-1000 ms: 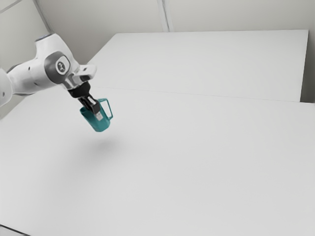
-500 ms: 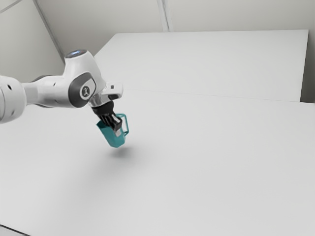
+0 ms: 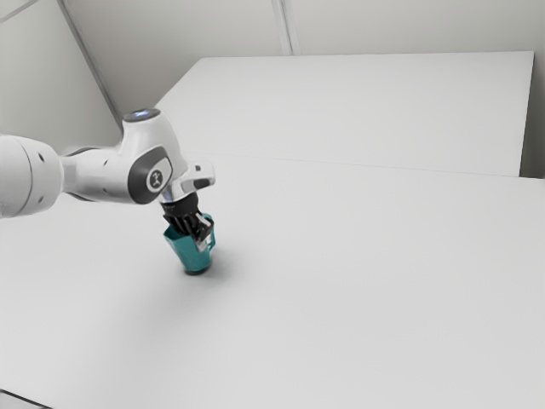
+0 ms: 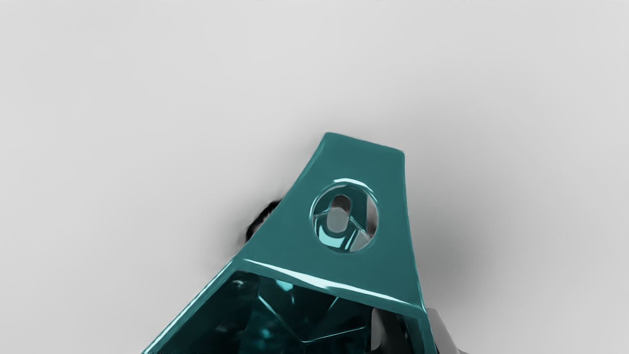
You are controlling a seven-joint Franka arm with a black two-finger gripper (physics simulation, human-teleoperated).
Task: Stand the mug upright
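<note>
The tool pinches the wall of the teal mug, tilted at the tabletop, contact unclear. Set-down seems in hand; next, level its base before release.

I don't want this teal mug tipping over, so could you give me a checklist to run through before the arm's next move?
1. Claw has hold of the mug: ok, one finger is inside the wall and the other outside.
2. Mug's mouth faces up: ok.
3. Mug is fully level: cannot tell, it may lean slightly.
4. Base sits flat on the table: cannot tell, though a dark shadow lies right at it.
5. Claw is free of the mug: not ok, it has yet to let go.
</note>
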